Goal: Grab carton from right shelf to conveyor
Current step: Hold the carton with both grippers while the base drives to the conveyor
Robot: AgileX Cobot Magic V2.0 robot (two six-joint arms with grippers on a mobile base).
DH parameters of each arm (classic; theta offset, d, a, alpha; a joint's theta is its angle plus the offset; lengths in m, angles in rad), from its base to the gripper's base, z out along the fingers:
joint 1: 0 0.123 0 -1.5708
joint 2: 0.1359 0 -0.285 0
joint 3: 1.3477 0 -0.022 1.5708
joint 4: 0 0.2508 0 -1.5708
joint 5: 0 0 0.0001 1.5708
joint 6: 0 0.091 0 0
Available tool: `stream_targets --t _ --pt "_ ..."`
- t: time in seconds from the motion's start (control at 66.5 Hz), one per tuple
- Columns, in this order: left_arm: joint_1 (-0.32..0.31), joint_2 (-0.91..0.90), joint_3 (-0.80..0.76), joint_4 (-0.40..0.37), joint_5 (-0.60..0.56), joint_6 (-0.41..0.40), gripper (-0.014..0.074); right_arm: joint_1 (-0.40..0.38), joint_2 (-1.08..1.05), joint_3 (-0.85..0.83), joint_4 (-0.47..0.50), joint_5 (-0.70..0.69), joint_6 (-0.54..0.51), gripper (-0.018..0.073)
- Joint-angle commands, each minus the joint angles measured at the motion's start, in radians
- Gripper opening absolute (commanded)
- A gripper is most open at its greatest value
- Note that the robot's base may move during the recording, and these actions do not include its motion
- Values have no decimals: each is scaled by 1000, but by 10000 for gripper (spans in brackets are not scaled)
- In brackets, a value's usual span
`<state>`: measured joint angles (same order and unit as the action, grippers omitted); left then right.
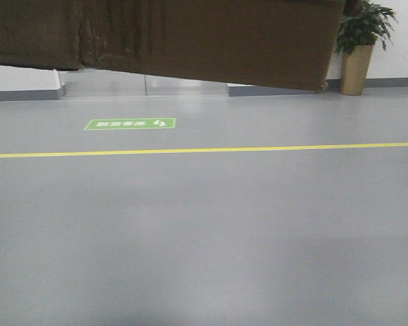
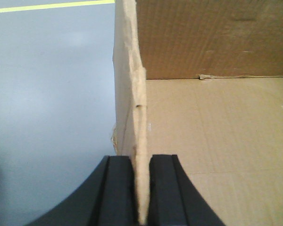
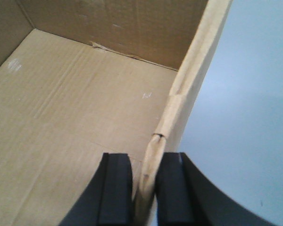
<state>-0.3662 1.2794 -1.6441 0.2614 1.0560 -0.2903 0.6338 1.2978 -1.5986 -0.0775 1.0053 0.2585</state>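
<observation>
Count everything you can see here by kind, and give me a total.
carton: 1
pincers: 2 (left pincer, right pincer)
potted plant: 1
green floor sign: 1
yellow floor line: 1
total: 6

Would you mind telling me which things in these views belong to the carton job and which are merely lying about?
Belongs to the job: carton; left claw and right claw, each shut on one carton wall.

Just lying about: potted plant; green floor sign; yellow line; grey floor.
</observation>
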Motion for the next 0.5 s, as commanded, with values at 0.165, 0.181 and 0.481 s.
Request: stream_targets --t 0.165,0.181,0.481 --pt "-7 -8 -5 -45 -81 -4 -9 7 -6 -4 55 -56 -29 -67" --pt "-7 -8 -5 -45 -81 -4 -9 7 -6 -4 55 -56 -29 -67" --pt "-7 -8 -5 -41 -81 -4 -9 7 -6 -4 55 -56 -29 -67"
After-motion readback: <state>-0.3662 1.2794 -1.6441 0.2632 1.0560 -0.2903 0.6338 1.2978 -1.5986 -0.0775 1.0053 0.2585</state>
